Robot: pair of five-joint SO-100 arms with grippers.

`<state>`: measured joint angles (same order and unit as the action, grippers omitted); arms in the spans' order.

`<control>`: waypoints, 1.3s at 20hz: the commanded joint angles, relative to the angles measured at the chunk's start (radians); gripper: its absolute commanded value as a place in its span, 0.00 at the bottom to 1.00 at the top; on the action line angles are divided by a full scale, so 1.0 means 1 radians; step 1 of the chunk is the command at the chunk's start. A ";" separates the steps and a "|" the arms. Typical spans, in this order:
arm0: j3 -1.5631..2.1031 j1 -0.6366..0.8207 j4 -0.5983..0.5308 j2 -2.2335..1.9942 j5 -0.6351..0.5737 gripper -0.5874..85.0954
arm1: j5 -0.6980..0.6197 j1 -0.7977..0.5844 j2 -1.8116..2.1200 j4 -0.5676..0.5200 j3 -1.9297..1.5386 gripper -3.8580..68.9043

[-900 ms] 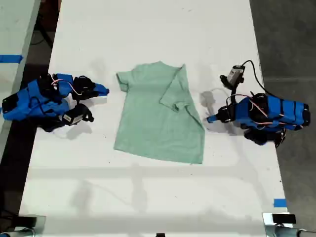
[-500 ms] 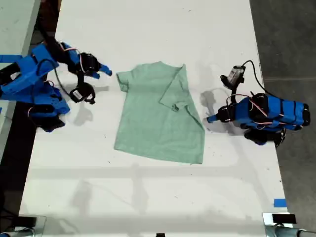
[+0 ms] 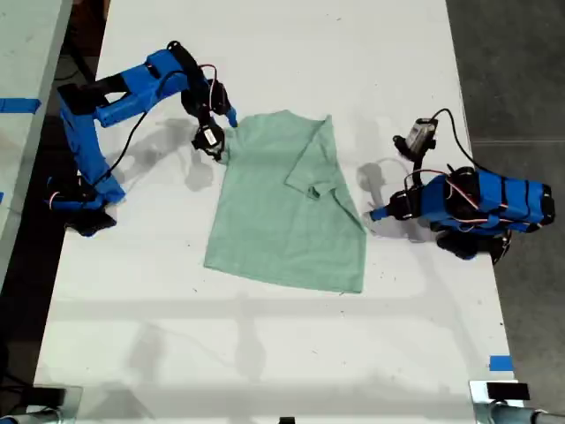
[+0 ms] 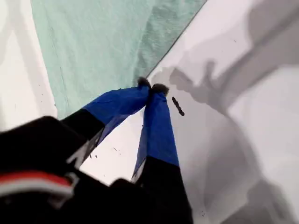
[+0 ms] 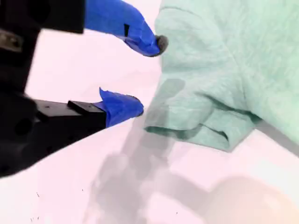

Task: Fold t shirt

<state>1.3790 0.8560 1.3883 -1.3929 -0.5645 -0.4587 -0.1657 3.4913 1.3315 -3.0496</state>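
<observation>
So my second gripper point(image 5: 145, 74) hangs wide open just beside the t shirt point(image 3: 287, 208) sleeve; the first wrist view shows my first gripper point(image 4: 153, 87) pinched empty near its edge

You see my second gripper point(image 5: 142, 74), jaws parted, beside the pale mint-green soft-fabric t shirt's point(image 5: 224, 70) sleeve on the white worktop point(image 5: 70, 177).

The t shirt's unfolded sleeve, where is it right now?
In the exterior view the unfolded sleeve sits at the t shirt's upper left corner, flat on the white table, with my second hand open right beside it.
</observation>
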 commanded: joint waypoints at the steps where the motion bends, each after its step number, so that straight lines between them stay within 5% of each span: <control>1: 0.040 0.017 0.005 -0.081 0.046 0.19 | 0.006 0.006 0.011 -0.005 -0.060 0.07; 6: 0.281 0.026 -0.140 -0.055 0.071 0.18 | 0.008 0.006 0.011 -0.005 -0.060 0.07; 7: 0.310 0.028 -0.163 -0.051 0.072 0.00 | 0.008 0.006 0.011 -0.005 -0.060 0.07; 8: 0.324 0.025 -0.173 -0.052 0.067 0.00 | 0.008 0.006 0.011 -0.005 -0.060 0.07; 19: 0.218 0.092 0.183 -0.554 0.110 0.00 | 0.008 0.003 0.011 -0.005 -0.060 0.07; 26: -0.238 -0.166 0.190 -0.247 0.207 0.00 | 0.009 0.000 0.011 -0.005 -0.060 0.07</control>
<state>1.3407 0.7716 1.5769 -1.7273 -0.3881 -0.4587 -0.1657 3.4913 1.3330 -3.0496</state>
